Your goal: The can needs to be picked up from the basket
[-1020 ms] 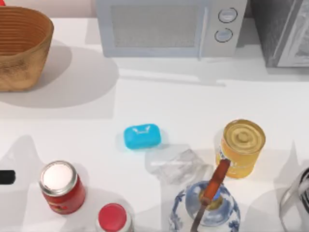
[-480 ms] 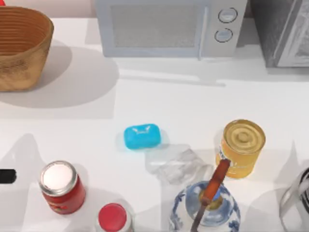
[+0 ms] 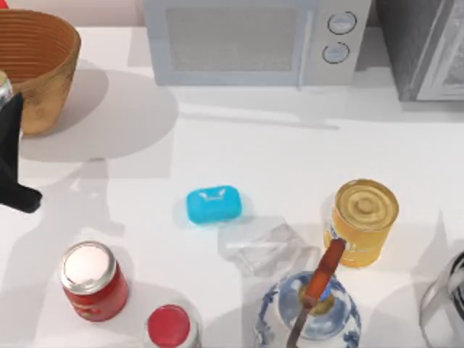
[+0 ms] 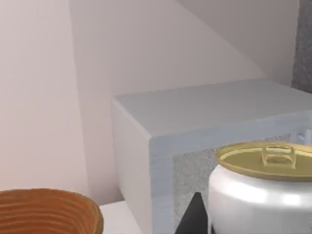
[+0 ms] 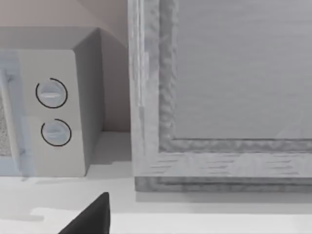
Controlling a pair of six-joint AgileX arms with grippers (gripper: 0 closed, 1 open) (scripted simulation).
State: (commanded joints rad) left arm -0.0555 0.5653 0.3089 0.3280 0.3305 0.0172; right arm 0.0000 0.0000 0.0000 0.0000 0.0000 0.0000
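The wicker basket stands at the desk's far left corner. Just in front of it, at the left edge, the left gripper hangs above the desk. From its wrist view it looks clamped on the can: a dark finger lies against the pale side, under the dull gold lid with its pull tab. The can is therefore out of the basket, with the basket's rim lower and off to one side.

The pick-up itself seems done, and the step in hand is the lift clear. The next move probably calls for a steady grip and a straight rise or carry. It should keep away from the basket's rim and from the red silver-lidded can near the front left.

Further right lie a blue soap bar mid-desk, the microwave along the far edge, and a big yellow gold-lidded can. All are well apart from the left arm.

The right gripper is parked at the front right corner, facing the microwave's 2 knobs. Whether it is apart or together I cannot tell.
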